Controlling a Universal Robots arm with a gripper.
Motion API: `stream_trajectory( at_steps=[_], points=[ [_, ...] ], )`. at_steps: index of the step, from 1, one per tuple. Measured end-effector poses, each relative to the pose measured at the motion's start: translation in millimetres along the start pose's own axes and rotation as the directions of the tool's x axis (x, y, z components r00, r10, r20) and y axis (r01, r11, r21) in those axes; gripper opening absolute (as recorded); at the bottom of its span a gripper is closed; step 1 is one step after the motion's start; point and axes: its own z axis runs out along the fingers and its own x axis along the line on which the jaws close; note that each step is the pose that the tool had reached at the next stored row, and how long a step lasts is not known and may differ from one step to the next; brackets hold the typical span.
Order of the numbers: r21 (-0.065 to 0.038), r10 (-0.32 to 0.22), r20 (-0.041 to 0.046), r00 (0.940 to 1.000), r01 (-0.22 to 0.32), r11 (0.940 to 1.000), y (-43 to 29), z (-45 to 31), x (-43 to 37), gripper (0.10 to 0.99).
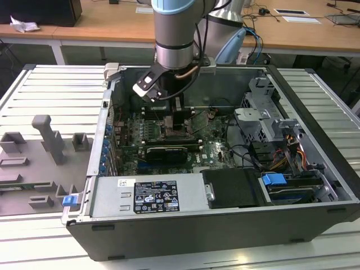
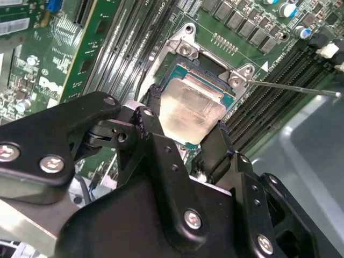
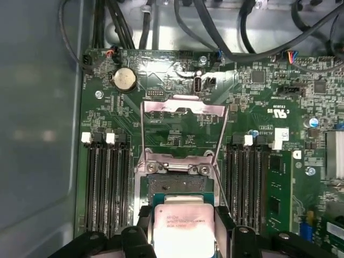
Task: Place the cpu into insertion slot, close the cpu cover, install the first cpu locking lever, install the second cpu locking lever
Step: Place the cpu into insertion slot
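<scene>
Cpu (image 3: 184,228) between jaws, memory slots (image 3: 107,183) either side.

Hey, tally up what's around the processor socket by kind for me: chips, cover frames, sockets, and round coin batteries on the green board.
cpu: 1
cpu cover: 1
insertion slot: 1
coin battery: 1
Total: 4
</scene>
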Motion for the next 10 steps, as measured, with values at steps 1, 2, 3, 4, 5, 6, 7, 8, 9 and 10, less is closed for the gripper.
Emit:
stream_trajectory(
  at_steps=[1,2,3,4,5,6,7,8,9,10],
  points=[
    [0.000,0.003,0.0002,1.0000,-0.003,1.0000,-0.1,1.7,0.0,0.541],
    [0.000,0.004,0.0004,1.0000,-0.004,1.0000,-0.1,2.9,0.0,0.541],
    [0.000,0.004,0.0004,1.0000,-0.004,1.0000,0.0,3.9,0.0,0.541],
    [0.000,0.004,0.0005,1.0000,-0.004,1.0000,3.7,5.6,0.5,0.541],
    [0.000,0.004,0.0005,1.0000,-0.004,1.0000,4.1,7.4,0.7,0.541],
    [0.000,0.003,0.0005,1.0000,-0.003,1.0000,4.0,9.2,0.8,0.541],
    [0.000,-0.001,0.0003,1.0000,0.001,1.0000,3.7,13.0,0.8,0.541],
    [0.000,-0.001,0.0002,1.0000,0.001,1.0000,3.6,15.4,0.8,0.541],
    [0.000,0.005,0.0005,1.0000,-0.005,1.0000,3.5,16.6,0.9,0.541],
    [0.000,0.011,0.0010,0.9999,-0.011,0.9999,3.5,17.0,0.8,0.541]
  ],
)
